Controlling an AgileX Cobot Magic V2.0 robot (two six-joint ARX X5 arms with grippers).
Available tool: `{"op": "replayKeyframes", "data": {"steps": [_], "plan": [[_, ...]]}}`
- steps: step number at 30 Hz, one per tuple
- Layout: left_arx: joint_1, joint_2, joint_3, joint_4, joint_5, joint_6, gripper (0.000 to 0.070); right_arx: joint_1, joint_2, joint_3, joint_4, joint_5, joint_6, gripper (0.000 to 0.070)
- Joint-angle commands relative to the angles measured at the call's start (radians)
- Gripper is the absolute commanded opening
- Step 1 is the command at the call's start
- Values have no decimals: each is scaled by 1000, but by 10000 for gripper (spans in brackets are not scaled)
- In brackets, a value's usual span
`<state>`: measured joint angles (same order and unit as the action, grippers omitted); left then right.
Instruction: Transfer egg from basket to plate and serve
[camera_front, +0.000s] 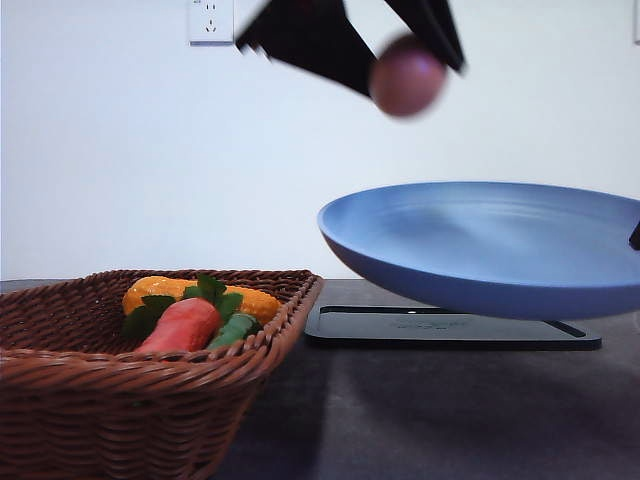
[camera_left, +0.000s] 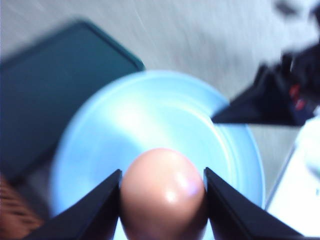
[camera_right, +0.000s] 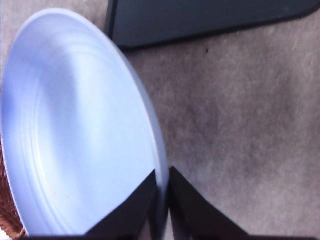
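Two claws are busy here. The left gripper (camera_front: 408, 62) squeezes the egg (camera_front: 407, 76) between its black fingers, high in the air above the blue plate (camera_front: 480, 245). The right gripper (camera_right: 161, 192) pinches the rim of the plate and holds it up off the table, in front of the black tray (camera_front: 450, 330).

To do this step well, I think the left claw should go down slowly until the egg is just over the middle of the plate, and only then let go. An egg dropped from this high could roll off or crack. The right claw should keep the plate flat and steady.

The front view shows how high the egg hangs above the plate, and the basket (camera_front: 120, 400) with the carrot (camera_front: 182, 325) inside. The left wrist view shows that the egg sits over the near part of the plate. The right wrist view shows the fingers clamped on the rim.
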<state>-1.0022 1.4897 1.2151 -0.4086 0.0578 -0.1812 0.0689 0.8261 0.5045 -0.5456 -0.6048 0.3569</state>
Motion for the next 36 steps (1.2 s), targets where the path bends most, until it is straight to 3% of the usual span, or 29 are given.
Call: {"op": "replayKeyframes", "data": {"steps": [1, 12, 29, 36], "plan": [[-25, 33, 15, 25, 2, 13, 137, 7, 3, 16, 2, -10, 11, 0], [-56, 161, 15, 42, 2, 38, 137, 8, 3, 16, -14, -32, 10, 0], [-55, 212, 15, 42, 1, 69, 148, 8, 3, 16, -27, -53, 10, 0], [-58, 212, 15, 45, 1, 65, 389, 8, 3, 16, -33, -53, 9, 0]]}}
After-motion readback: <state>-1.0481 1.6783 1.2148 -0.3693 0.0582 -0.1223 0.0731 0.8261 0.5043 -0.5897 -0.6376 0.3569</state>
